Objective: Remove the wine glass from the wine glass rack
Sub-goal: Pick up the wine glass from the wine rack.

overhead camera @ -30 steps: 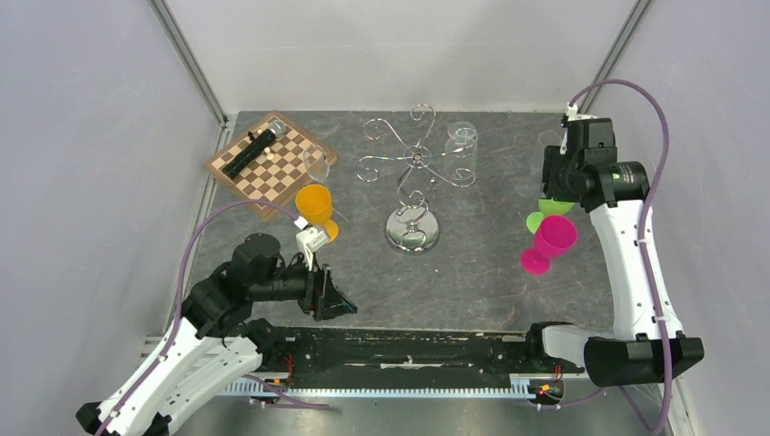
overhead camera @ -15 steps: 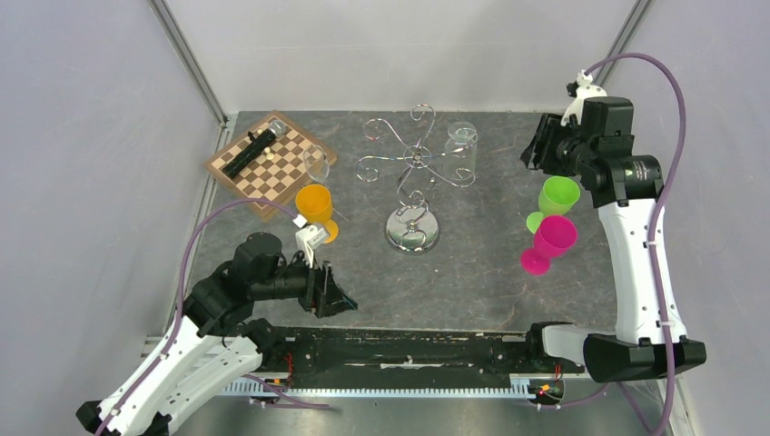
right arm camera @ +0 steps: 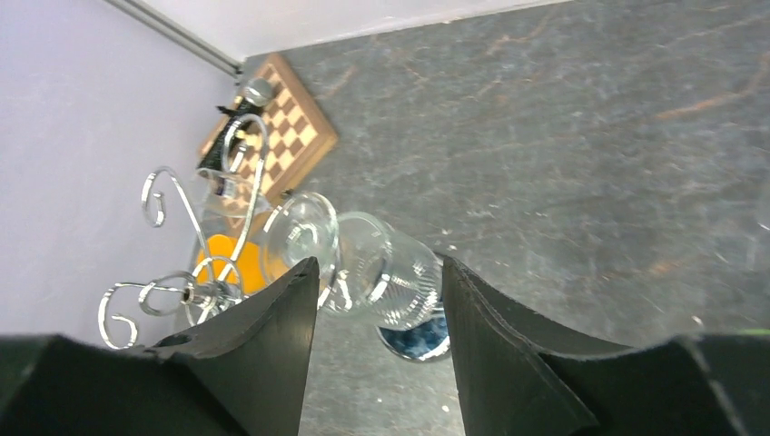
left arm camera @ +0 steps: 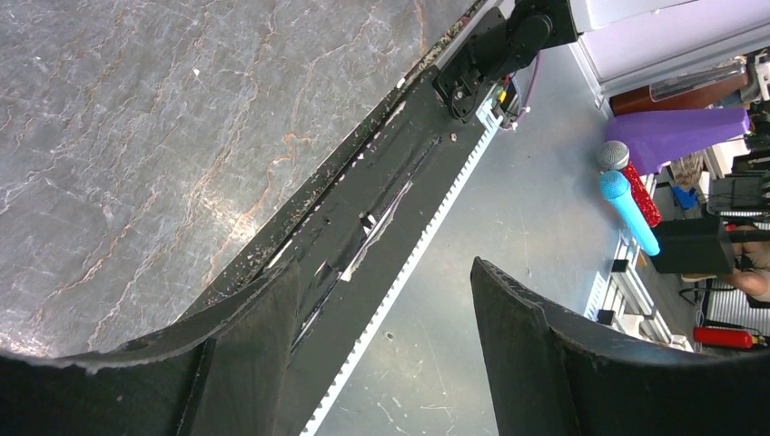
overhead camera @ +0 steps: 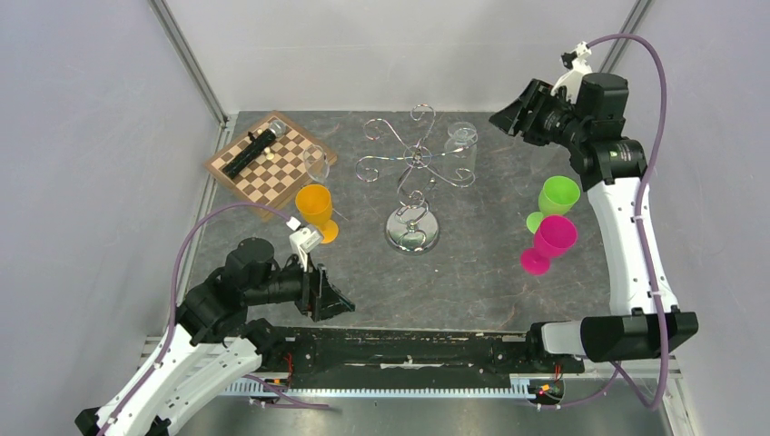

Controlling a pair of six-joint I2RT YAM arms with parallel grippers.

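Observation:
The chrome wine glass rack (overhead camera: pixel 413 173) stands mid-table on its round base. A clear wine glass (overhead camera: pixel 461 143) hangs upside down from its right arm. My right gripper (overhead camera: pixel 502 118) is open and raised just right of that glass, pointing at it. In the right wrist view the glass (right arm camera: pixel 390 277) sits just beyond and between my open right gripper (right arm camera: pixel 377 268), not touched, with the rack's scrolls (right arm camera: pixel 195 291) to its left. My left gripper (overhead camera: pixel 338 304) is open and empty well above the table by its front edge. Its wrist view shows the left gripper (left arm camera: pixel 386 272) over that edge.
A chessboard (overhead camera: pixel 270 163) with a black object lies at the back left. Beside it stand a clear glass (overhead camera: pixel 317 163) and an orange glass (overhead camera: pixel 315 207). A green glass (overhead camera: pixel 557 198) and a pink glass (overhead camera: pixel 552 238) stand at the right. The black front rail (overhead camera: pixel 409 345) runs along the near edge.
My right gripper has risen from above the green glass and swung left and back toward the clear glass on the rack. The left arm has barely shifted.

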